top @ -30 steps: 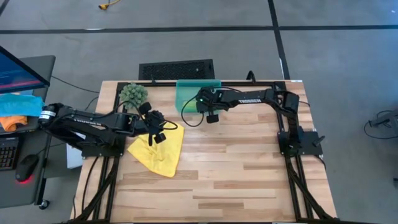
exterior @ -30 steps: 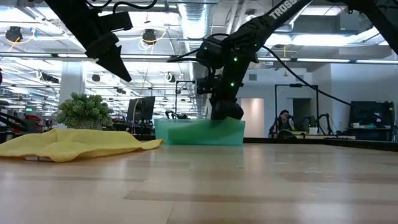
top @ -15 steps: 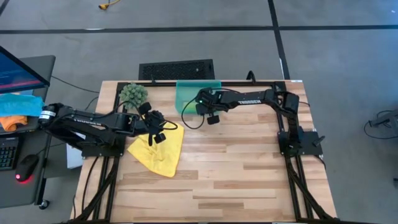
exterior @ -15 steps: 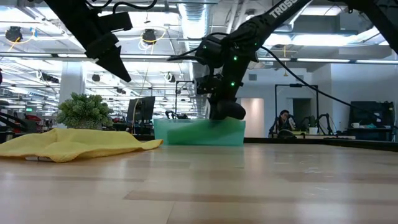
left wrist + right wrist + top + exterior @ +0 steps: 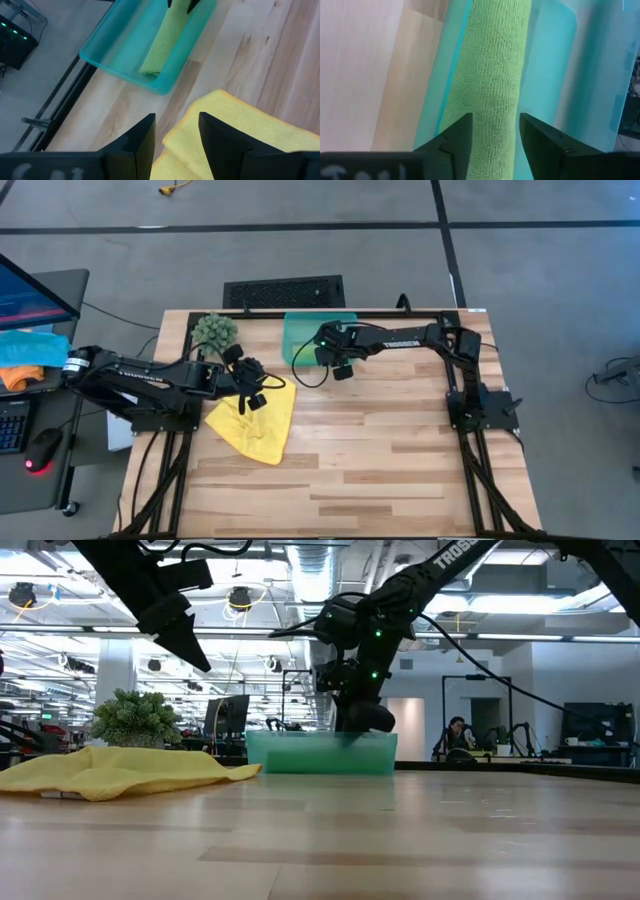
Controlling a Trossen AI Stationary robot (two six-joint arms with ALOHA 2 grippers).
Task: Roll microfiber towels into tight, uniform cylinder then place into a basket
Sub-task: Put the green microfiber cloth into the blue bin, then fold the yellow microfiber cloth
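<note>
The right pincer hangs over the teal basket at the worktop's far edge, its 2 fingers partly open on either side of the rolled lime green towel without pinching it. That roll lies lengthwise inside the basket, seen plainly in the left wrist view, and it looks even and snug. The left pincer hovers with its fingers partly open above the far corner of the yellow towel, which lies spread flat on the worktop and not yet rolled, beside the spiky plant ball.

Judging from this, 1 towel is stowed and 1 remains. The risks: if the right pincer lifts away at a slant, a finger could snag the nap and drag the roll open or tip the light basket. The yellow towel lies askew to the worktop's edges, so a roll begun from a corner may come out tapered rather than uniform, and may then crowd the green roll in the narrow basket.
</note>
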